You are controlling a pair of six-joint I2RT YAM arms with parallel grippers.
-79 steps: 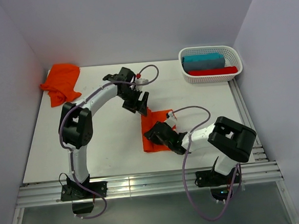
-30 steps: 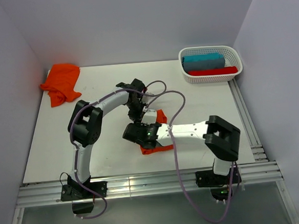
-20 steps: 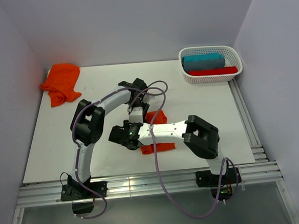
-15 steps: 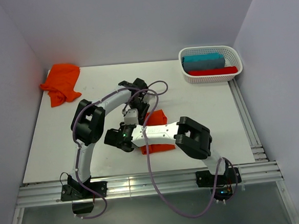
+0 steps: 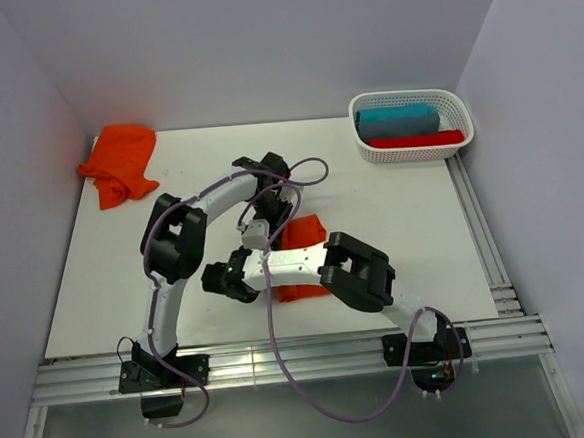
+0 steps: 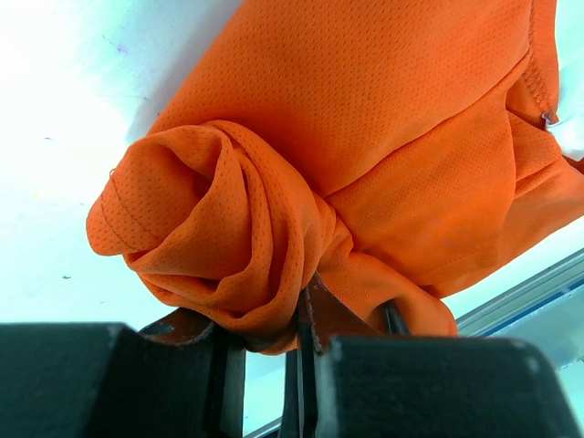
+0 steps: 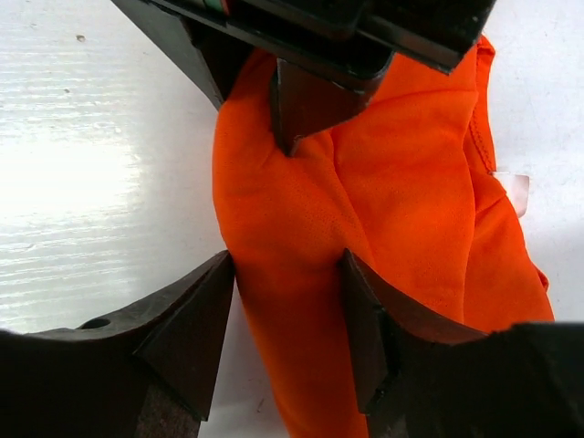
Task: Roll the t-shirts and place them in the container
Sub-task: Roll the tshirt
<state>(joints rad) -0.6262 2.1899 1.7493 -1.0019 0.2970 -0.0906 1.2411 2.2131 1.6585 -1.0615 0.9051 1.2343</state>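
Observation:
An orange t-shirt lies mid-table, partly rolled, under both arms. In the left wrist view my left gripper is shut on the bunched end of this t-shirt, with fabric pinched between its jaws. My right gripper straddles the long roll of the t-shirt, and both fingers touch its sides. From above, the left gripper is at the roll's far end and the right gripper at its near left. A second orange t-shirt lies crumpled at the back left corner.
A white lattice basket at the back right holds a teal roll and a red roll. The right forearm lies across the t-shirt. Metal rails run along the near edge.
The right arm has swung left across the t-shirt, and its jaws have widened around the roll. The left gripper has moved down and closed on the t-shirt.

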